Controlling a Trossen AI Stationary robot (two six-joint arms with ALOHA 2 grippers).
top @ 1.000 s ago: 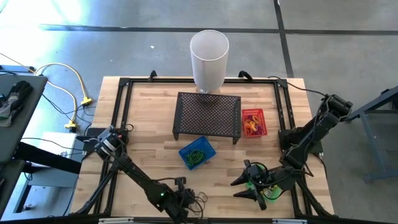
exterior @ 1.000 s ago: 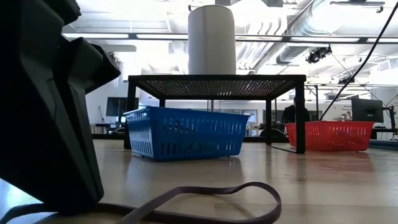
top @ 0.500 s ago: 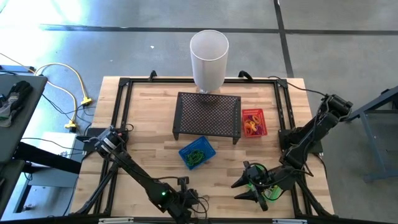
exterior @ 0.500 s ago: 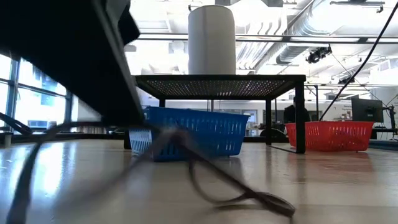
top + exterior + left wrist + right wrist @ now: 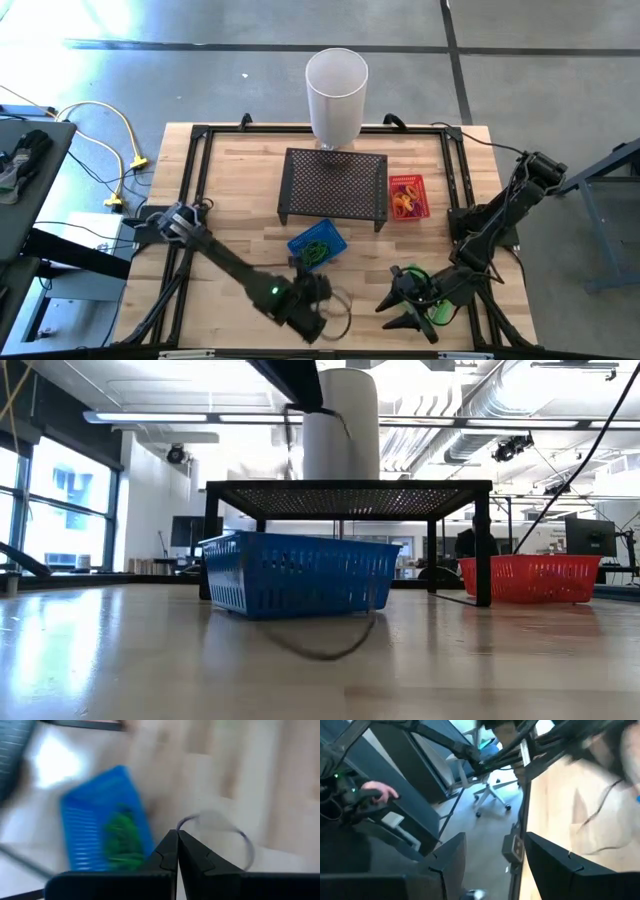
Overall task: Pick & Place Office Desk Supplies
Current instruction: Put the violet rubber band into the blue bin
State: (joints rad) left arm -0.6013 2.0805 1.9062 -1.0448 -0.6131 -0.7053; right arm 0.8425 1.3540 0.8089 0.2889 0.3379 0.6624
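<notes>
One band (image 5: 215, 827), approx 2 baskets (image 5: 317, 245).

Dark jointed arms (image 5: 225, 262) (green lights), black fingers (image 5: 192, 860)

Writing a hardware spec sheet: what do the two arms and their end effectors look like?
Both arms are dark, slim and jointed, and a small green light glows on each near the wrist. The left end effector has two black angular fingers with notched edges. The right end effector has two flat, dark grey, blade-like fingers. Black cabling trails along the right arm.
</notes>
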